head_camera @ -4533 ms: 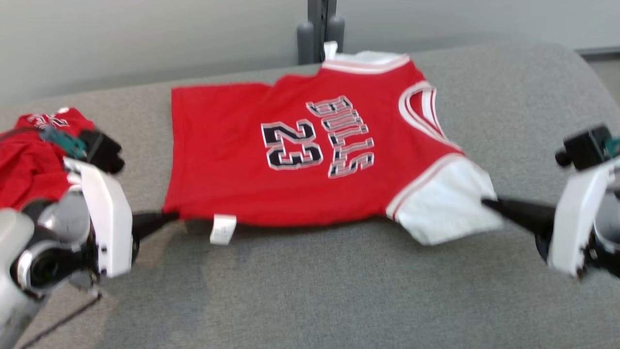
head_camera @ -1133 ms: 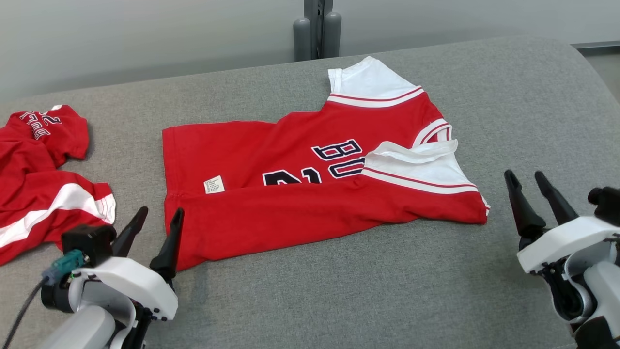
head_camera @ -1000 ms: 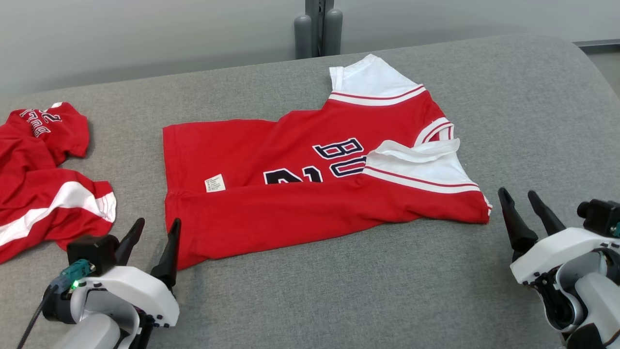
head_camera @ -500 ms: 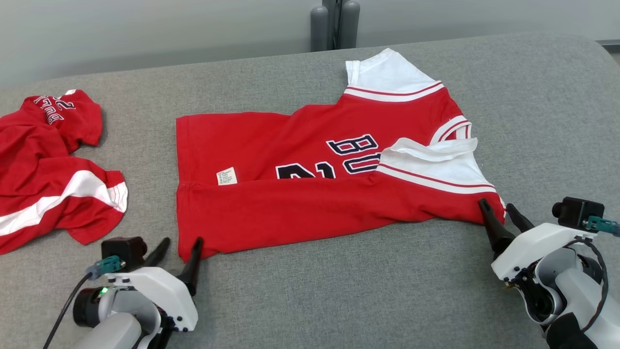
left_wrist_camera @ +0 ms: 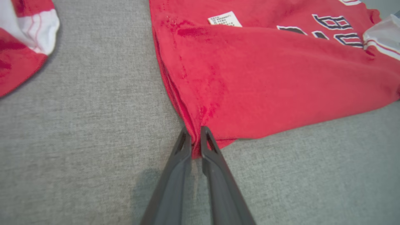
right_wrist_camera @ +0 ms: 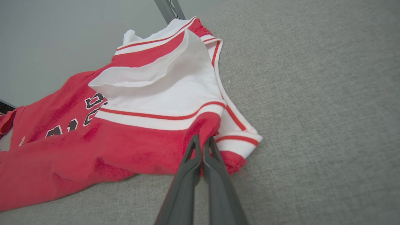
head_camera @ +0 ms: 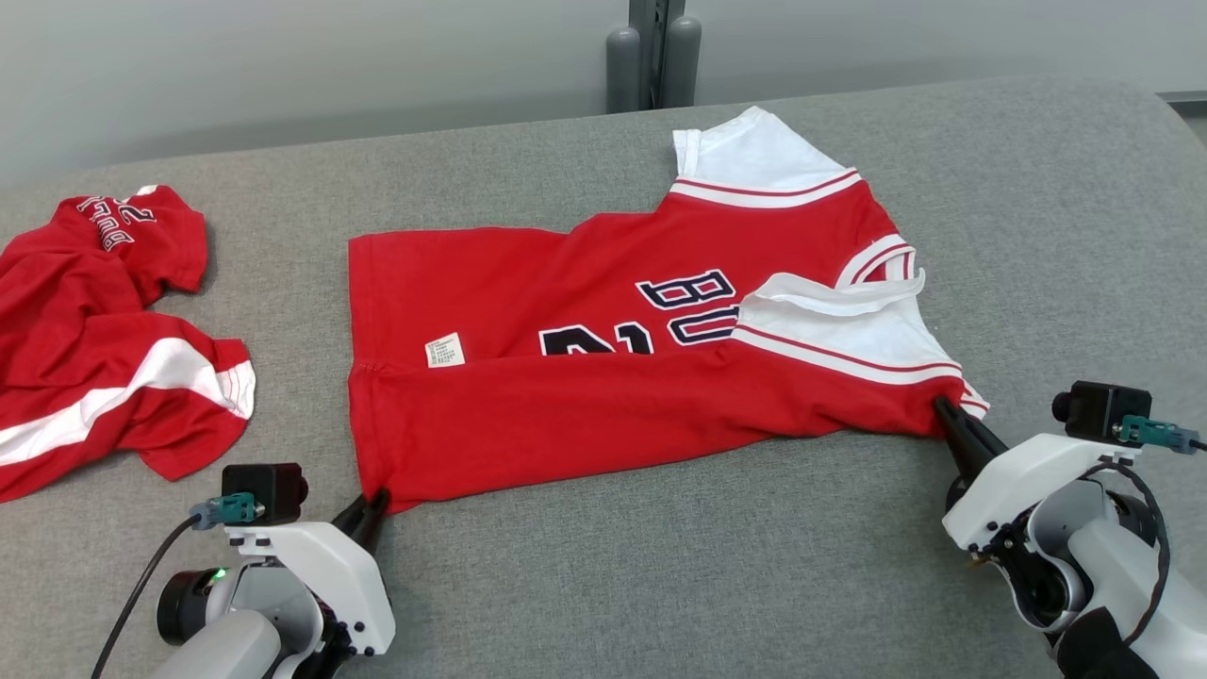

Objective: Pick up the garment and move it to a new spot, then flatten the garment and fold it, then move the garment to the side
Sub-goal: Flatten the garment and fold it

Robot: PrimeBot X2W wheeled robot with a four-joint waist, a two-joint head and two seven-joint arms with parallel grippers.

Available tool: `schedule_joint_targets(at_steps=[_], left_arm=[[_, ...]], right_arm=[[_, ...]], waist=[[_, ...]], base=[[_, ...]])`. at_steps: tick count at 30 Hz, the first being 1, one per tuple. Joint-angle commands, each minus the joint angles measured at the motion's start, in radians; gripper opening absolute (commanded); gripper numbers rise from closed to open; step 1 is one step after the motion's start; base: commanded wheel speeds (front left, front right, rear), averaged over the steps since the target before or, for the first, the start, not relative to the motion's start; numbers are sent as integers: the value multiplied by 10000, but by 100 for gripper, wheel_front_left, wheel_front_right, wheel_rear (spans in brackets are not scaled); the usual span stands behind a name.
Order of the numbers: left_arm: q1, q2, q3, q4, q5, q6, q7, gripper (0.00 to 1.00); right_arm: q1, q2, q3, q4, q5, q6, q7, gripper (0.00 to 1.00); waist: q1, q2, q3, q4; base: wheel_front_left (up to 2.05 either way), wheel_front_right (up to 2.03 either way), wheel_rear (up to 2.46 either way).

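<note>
The garment [head_camera: 603, 377] is a red jersey with white sleeves and dark lettering, lying on the grey cushion with its near long edge folded over. My left gripper [head_camera: 372, 502] is shut on the garment's near left hem corner [left_wrist_camera: 195, 147]. My right gripper [head_camera: 943, 412] is shut on the folded edge near the shoulder [right_wrist_camera: 204, 137], where red cloth bunches between the fingers. The folded flap hides the lower part of the lettering.
A second red and white garment [head_camera: 94, 330] lies crumpled at the far left of the grey cushion [head_camera: 660, 566]. A dark metal post [head_camera: 653, 52] stands behind the cushion's far edge. The cushion's rounded right end curves away at the upper right.
Both grippers, open beside the garment a second ago, moved in to its near corners and shut on the cloth. The camera has shifted slightly.
</note>
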Motion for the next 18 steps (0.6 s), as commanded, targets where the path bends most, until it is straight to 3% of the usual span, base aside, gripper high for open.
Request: schedule_joint_targets(at_steps=[1, 11, 18], left_arm=[[-97, 62, 42, -85, -48, -8, -27, 0], [708, 1162, -206, -1764, -171, 155, 816, 0], [1702, 2188, -384, -3516, -382, 669, 1460, 0]], right_arm=[[-102, -105, 30, -84, 109, 6, -82, 0], [646, -809, 393, -1102, 922, 6, 500, 0], [1910, -1716, 302, -2278, 1556, 6, 1054, 0]], waist=[[0, 0, -34, -11], [0, 0, -597, -37], [0, 0, -1237, 8]], base=[[0, 0, 0], [0, 0, 0], [0, 0, 0]])
